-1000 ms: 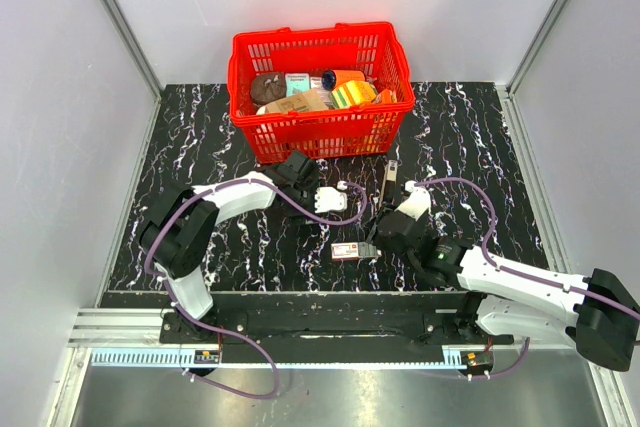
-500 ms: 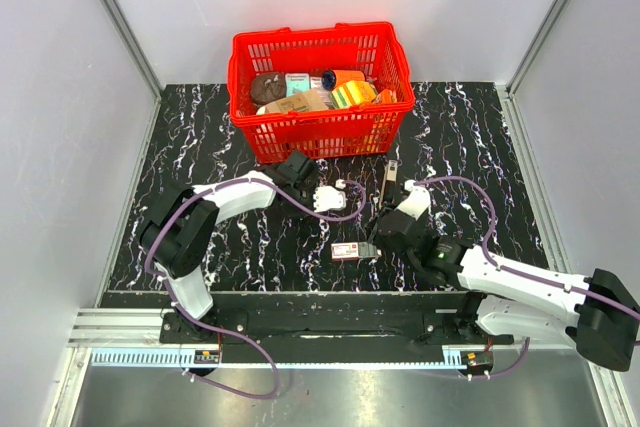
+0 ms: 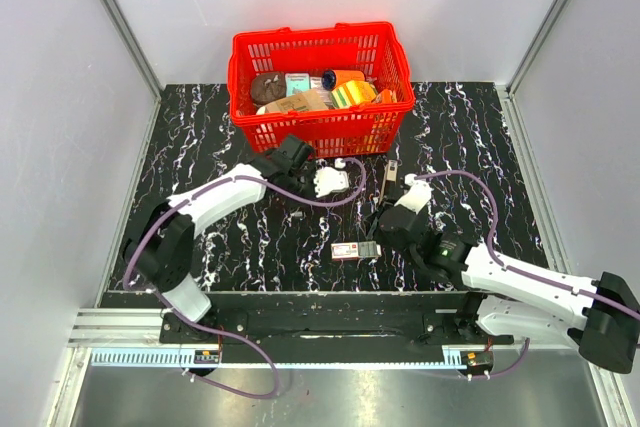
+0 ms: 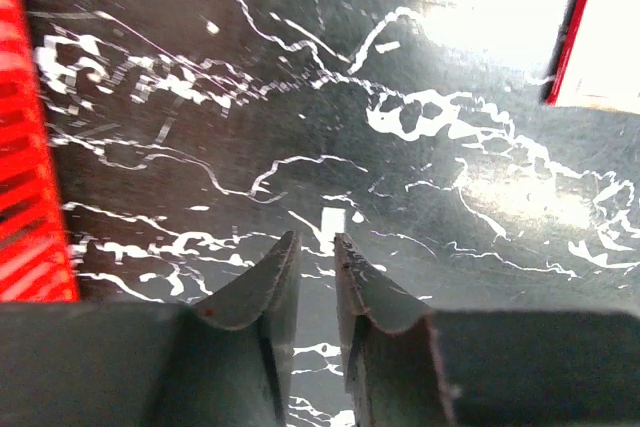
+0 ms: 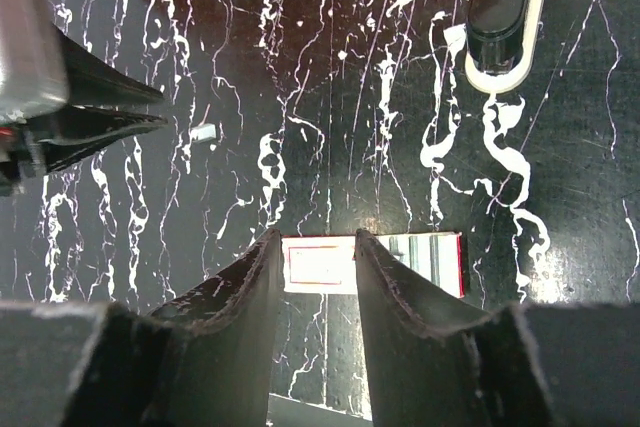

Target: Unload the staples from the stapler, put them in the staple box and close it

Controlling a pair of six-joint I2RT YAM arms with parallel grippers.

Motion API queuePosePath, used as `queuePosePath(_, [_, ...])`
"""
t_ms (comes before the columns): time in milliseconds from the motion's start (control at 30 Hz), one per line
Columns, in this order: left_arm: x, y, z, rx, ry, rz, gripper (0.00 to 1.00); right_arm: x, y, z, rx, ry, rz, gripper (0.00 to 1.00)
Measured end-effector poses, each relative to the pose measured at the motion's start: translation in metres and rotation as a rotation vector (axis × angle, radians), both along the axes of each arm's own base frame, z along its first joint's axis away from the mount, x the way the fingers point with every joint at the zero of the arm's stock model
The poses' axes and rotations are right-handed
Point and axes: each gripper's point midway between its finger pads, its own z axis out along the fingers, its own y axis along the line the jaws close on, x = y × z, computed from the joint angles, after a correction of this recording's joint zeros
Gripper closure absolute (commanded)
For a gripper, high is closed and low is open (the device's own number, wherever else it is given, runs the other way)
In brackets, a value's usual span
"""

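Note:
The stapler [image 3: 391,181] is slim and pale beige with dark parts. It lies on the black marbled table, right of my left gripper [image 3: 348,187]; the right wrist view shows its end [image 5: 503,17] at the top right. My left gripper [image 4: 315,239] hangs low over the table with its jaws a narrow gap apart and nothing between them. A small silvery strip [image 4: 333,219] lies on the table just beyond its tips and also shows in the right wrist view [image 5: 203,132]. My right gripper [image 5: 313,237] is open and empty above the red-and-white box [image 5: 372,262].
A red basket [image 3: 320,132] filled with several items stands at the back, close behind the left gripper; its wall [image 4: 25,147] fills the left edge of the left wrist view. The small flat red-and-white box [image 3: 355,250] lies near the table's front edge.
My left gripper has drawn back toward the basket, and its arm has swung up and left. The right arm has barely moved. The stapler and the box stay put.

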Motion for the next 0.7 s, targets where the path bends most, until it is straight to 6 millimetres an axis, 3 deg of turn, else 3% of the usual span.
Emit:
queuePosePath(100, [0.005, -0.006, 0.022, -0.050, -0.040, 0.005, 0.50, 0.002, 0.000, 0.006, 0.003, -0.015, -0.008, 0.57])
queuePosePath(200, [0.005, -0.006, 0.024, -0.049, -0.047, 0.007, 0.43, 0.003, -0.001, 0.007, 0.004, -0.018, -0.009, 0.54])
queuePosePath(433, [0.009, 0.003, -0.015, 0.048, 0.009, 0.033, 0.36, 0.002, -0.001, 0.006, 0.002, -0.013, -0.009, 0.55])
queuePosePath(533, [0.008, 0.007, -0.031, 0.088, 0.035, 0.032, 0.21, 0.002, -0.001, 0.003, -0.003, -0.010, -0.009, 0.55])
queuePosePath(700, [0.008, 0.011, -0.045, 0.130, 0.045, 0.007, 0.21, 0.002, -0.002, 0.002, -0.005, -0.008, -0.010, 0.55])
